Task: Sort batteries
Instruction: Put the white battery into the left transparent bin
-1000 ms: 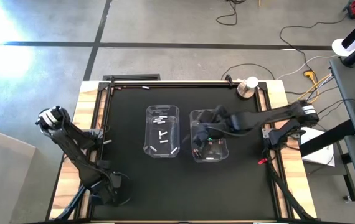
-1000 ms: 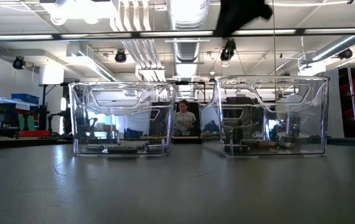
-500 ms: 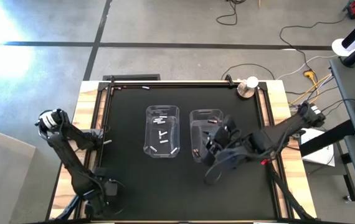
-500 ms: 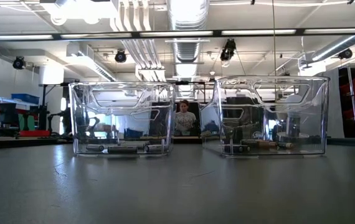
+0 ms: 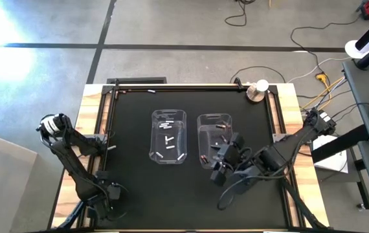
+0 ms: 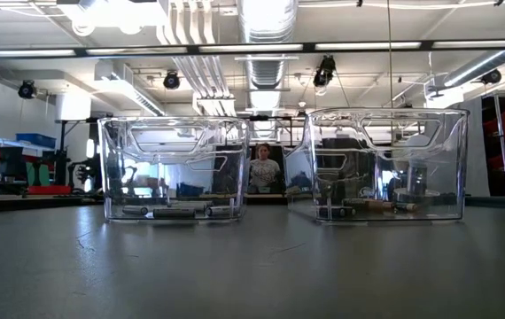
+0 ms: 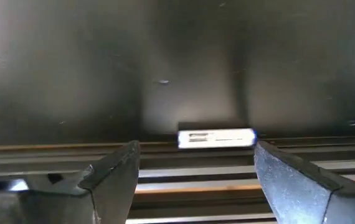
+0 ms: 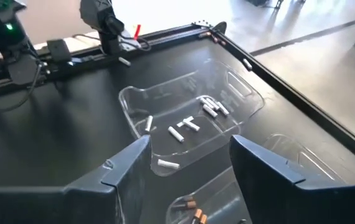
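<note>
The right gripper (image 5: 225, 169) is held above the table (image 5: 133, 188), just beside the near end of the right bin (image 5: 215, 141), with its fingers (image 8: 261, 168) parted by a moderate gap and nothing between them. Beyond these fingers the left bin (image 8: 187, 118) is seen with the white batteries (image 8: 187, 124) scattered on its floor, while the dark batteries (image 8: 193, 211) with copper ends lie directly under the gripper in the right bin; the two kinds are kept apart in this way, so the sorting looks nearly finished. The left gripper (image 7: 193, 168) is parked low at the near-left corner of the table, well apart from both bins, and it is opened wide and empty. Just ahead of it one white battery (image 7: 217, 138) is lying across, touching the raised rail (image 7: 177, 155) at the table edge; it is probably stopped there by the rail. Whether it belongs to the task cannot be told. Much bare table is left between the left gripper and the bins, so room for moving is wide there, but beside the rail the space for the fingers is narrow.
</note>
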`<action>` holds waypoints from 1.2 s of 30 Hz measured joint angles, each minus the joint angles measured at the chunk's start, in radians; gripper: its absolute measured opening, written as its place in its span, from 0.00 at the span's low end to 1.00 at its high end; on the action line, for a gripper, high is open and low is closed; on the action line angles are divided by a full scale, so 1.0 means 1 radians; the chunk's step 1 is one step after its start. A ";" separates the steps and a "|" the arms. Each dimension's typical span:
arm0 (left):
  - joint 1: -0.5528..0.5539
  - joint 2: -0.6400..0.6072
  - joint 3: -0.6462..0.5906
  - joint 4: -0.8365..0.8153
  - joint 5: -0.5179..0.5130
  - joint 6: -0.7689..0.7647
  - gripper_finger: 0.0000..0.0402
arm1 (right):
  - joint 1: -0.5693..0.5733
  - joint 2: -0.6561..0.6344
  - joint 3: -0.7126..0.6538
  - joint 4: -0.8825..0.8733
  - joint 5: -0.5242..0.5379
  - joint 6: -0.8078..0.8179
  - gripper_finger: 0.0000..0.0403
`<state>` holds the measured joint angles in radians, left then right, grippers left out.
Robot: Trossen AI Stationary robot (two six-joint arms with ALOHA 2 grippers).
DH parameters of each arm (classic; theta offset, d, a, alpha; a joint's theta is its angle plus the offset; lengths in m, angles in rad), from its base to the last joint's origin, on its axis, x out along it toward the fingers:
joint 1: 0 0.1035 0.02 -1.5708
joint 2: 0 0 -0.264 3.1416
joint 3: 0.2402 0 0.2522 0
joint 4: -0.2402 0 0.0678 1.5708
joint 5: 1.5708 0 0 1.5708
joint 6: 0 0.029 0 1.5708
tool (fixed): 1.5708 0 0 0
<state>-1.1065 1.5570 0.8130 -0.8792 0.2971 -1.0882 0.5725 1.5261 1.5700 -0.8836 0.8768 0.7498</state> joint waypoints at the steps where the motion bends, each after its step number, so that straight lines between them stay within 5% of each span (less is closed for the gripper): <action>1: 0.000 0.000 0.002 0.009 0.000 -0.003 0.72 | 0.004 0.000 0.000 0.001 0.007 0.001 0.52; 16: -0.020 0.000 -0.031 0.077 -0.040 -0.058 0.72 | 0.011 0.001 0.000 -0.001 0.007 0.038 0.52; 36: -0.060 0.007 -0.041 0.089 -0.030 -0.054 0.56 | 0.015 0.001 0.000 -0.001 -0.040 0.070 0.52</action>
<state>-1.1661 1.5636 0.7715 -0.7897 0.2671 -1.1423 0.5873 1.5269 1.5696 -0.8846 0.8368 0.8200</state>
